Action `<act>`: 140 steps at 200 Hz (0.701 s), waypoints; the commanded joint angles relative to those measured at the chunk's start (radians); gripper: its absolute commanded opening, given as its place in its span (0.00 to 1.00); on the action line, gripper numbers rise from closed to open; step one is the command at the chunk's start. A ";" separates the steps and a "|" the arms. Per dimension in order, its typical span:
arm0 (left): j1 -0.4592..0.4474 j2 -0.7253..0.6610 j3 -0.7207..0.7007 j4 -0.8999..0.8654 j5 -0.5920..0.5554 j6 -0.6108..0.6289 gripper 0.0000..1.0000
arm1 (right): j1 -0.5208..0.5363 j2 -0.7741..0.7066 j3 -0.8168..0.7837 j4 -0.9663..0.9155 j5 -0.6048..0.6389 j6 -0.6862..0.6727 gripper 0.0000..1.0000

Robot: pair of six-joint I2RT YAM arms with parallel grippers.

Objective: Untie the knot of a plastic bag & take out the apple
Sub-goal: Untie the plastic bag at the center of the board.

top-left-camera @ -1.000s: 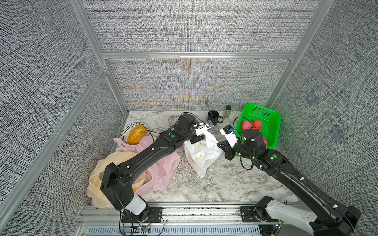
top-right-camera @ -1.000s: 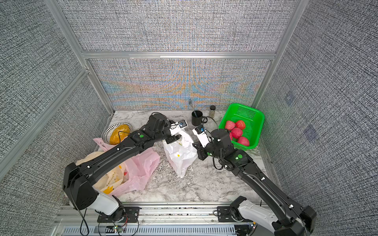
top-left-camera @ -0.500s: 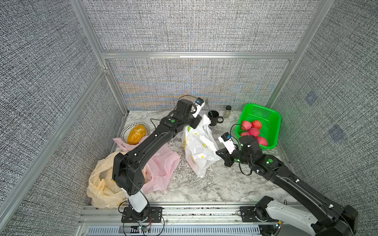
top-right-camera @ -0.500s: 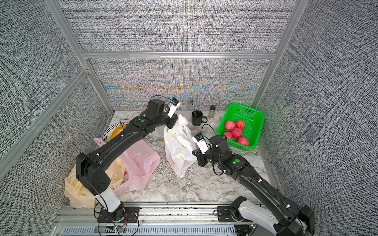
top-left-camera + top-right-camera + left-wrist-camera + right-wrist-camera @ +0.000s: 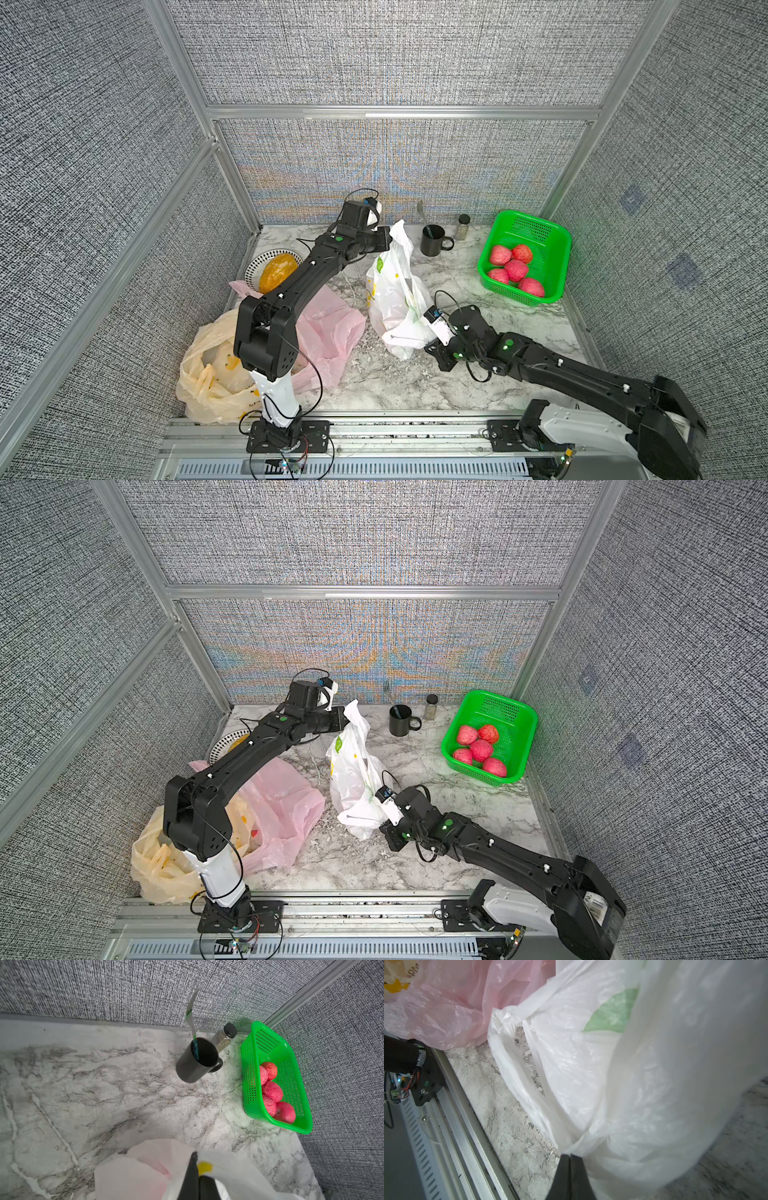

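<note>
Your left claw [image 5: 389,245] is clamped on the top flap of the white bag [image 5: 395,291], which stands on the desk [image 5: 395,386] between the pink bag [image 5: 332,328] and the green basket [image 5: 536,228], pulled tall in both top views. Both wrist views show the fingers [image 5: 192,1176] pressed together on plastic. Your right claw [image 5: 570,1159] grips a low fold near the bag's base, and only the right wrist view shows that pinch. Whether the apple sits inside, can't tell.
</note>
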 commanded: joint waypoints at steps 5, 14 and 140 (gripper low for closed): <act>0.004 0.006 -0.028 0.135 0.079 -0.052 0.00 | 0.005 0.020 -0.003 0.005 0.009 0.050 0.00; 0.004 -0.001 -0.062 0.174 0.088 -0.073 0.00 | 0.005 0.025 0.004 -0.004 0.010 0.049 0.00; 0.001 -0.055 -0.224 0.265 0.127 -0.097 0.02 | -0.138 -0.133 0.321 -0.195 0.107 -0.065 0.92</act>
